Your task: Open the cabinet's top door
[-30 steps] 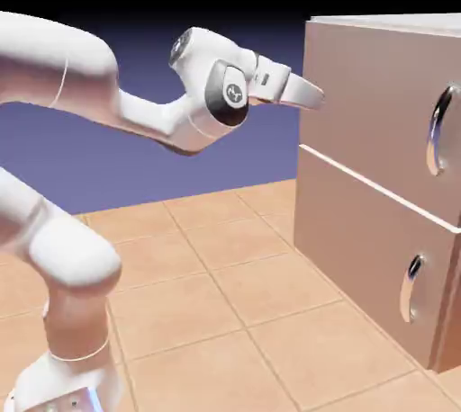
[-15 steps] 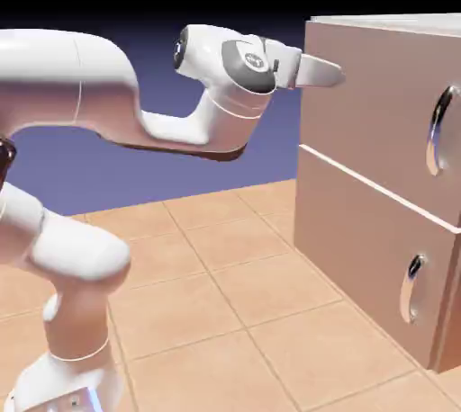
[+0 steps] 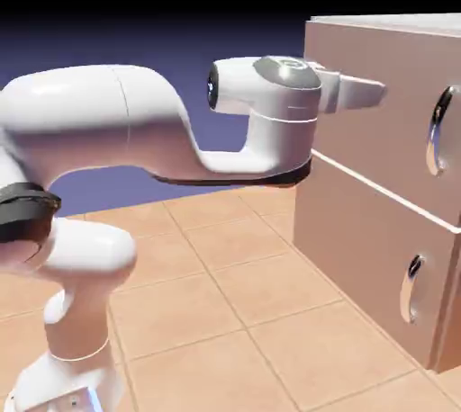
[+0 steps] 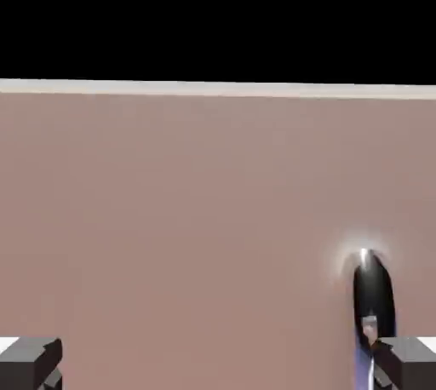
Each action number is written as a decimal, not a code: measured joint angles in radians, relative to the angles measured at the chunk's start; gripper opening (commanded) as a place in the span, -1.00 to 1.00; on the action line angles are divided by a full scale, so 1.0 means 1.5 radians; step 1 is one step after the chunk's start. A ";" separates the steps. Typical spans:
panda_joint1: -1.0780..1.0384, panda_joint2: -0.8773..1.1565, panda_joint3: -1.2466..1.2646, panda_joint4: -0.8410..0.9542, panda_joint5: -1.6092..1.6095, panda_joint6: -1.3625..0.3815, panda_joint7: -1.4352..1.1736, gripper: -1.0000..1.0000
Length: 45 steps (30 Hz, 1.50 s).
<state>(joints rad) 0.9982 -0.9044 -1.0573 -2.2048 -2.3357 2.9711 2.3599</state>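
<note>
The pale beige cabinet (image 3: 360, 248) stands at the exterior view's right. Its top door (image 3: 389, 147) is closed flat and carries a long curved silver handle (image 3: 438, 131). My gripper (image 3: 379, 92) points level at the door's upper part, to the left of the handle and a short way off the panel. In the hand view the door (image 4: 187, 209) fills the lower two thirds of the picture, and the handle (image 4: 373, 293) shows just above the right fingertip (image 4: 407, 361). The gripper (image 4: 218, 367) is open, with nothing between its fingers.
Below the top door sits a shorter front panel (image 3: 360, 239) with a small silver handle (image 3: 412, 289). The tiled tan floor (image 3: 243, 311) stretches before the cabinet. My arm's white elbow and base (image 3: 81, 257) fill the exterior view's left.
The arm has swung toward the cabinet, carrying the hand to the right, close to the top door. The fingers have stayed wide apart.
</note>
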 measured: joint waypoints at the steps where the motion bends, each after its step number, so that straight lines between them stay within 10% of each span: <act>1: 0.012 -0.004 -0.013 0.008 -0.029 -0.001 0.020 0.00; 19: 0.279 -0.037 -0.239 0.200 -0.374 -0.009 0.255 0.00; 20: 0.280 -0.037 -0.240 0.201 -0.374 -0.009 0.255 -1.00; 22: 0.280 -0.037 -0.240 0.201 -0.374 -0.009 0.255 -1.00; 45: -0.274 -0.008 0.195 -0.266 -0.142 -0.271 0.288 -1.00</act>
<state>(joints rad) 0.5876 -0.9168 -0.7644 -2.6044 -2.5482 2.5648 2.7921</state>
